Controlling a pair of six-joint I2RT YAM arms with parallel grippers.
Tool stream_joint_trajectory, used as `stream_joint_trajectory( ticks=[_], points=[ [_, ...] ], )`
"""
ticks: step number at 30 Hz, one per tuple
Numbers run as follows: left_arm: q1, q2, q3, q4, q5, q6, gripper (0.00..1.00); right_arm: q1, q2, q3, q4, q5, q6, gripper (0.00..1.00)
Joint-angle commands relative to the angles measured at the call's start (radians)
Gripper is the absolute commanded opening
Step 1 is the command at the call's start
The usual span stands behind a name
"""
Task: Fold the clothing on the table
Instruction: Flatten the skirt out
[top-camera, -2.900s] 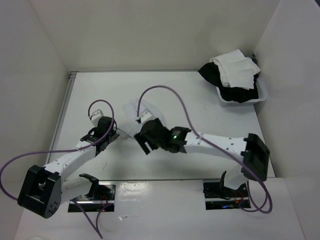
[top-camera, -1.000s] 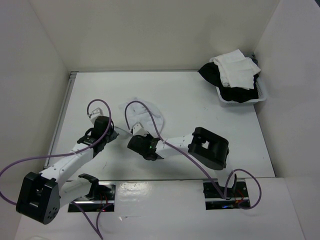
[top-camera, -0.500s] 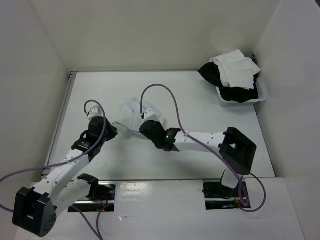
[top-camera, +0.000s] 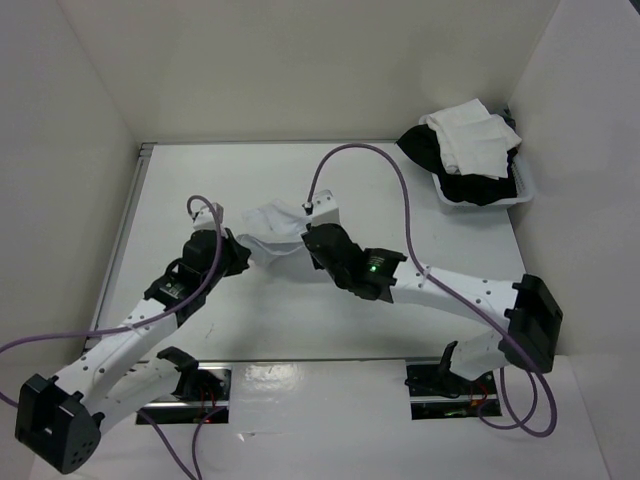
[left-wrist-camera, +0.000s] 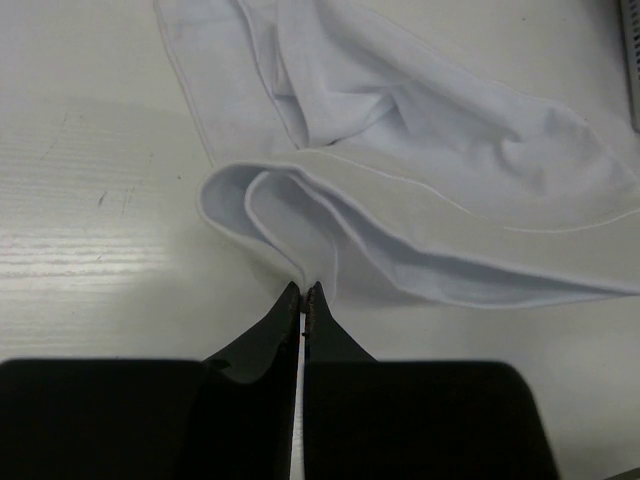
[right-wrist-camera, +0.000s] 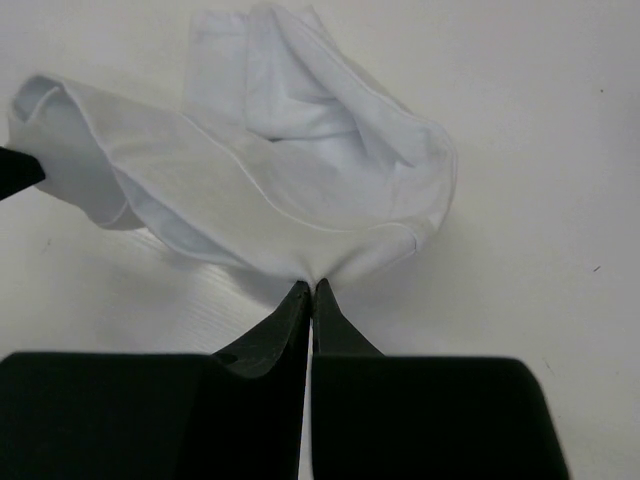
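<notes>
2 arms of mine reach out from the near edge of the bench (top-camera: 400, 200), each trailing a purple cable (top-camera: 370, 160). My left hand (top-camera: 238, 258) is pinched fully closed on the clothing (top-camera: 268, 228). In its wrist view the 2 black fingertips (left-wrist-camera: 285, 305) meet on a rolled, hemmed edge of the white fabric, right where that edge curls back on itself. My right hand (top-camera: 306, 238) is clamped just as tight, its tips pressed together on the near hem of the same garment, which gathers into a small pucker between them. From the right wrist view I can see the left hand's dark tip at the far left end of the fabric, so the 2 grips sit at opposite ends of 1 folded band.

Beyond my fingertips the rest of the clothing hangs rumpled in soft, overlapping folds above the bench, a little left of its middle. A grey metal strip (top-camera: 125, 235) runs along the bench's left edge. At the far right corner, well apart from the clothing, a white bin (top-camera: 526, 186) holds a heap (top-camera: 465, 150) of white and black garments. White walls (top-camera: 300, 70) stand behind and to both sides.
</notes>
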Motion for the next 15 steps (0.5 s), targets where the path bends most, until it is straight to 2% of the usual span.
stream_joint_trajectory(
  ticks=[1, 15],
  points=[
    [-0.021, -0.027, 0.062, 0.050, 0.006, 0.058, 0.00, 0.000, -0.089, 0.023, 0.004, 0.028, 0.025, 0.00],
    [-0.097, -0.046, 0.188, 0.003, 0.062, 0.141, 0.00, 0.000, -0.305, 0.050, -0.038, 0.059, 0.045, 0.00]
  ],
)
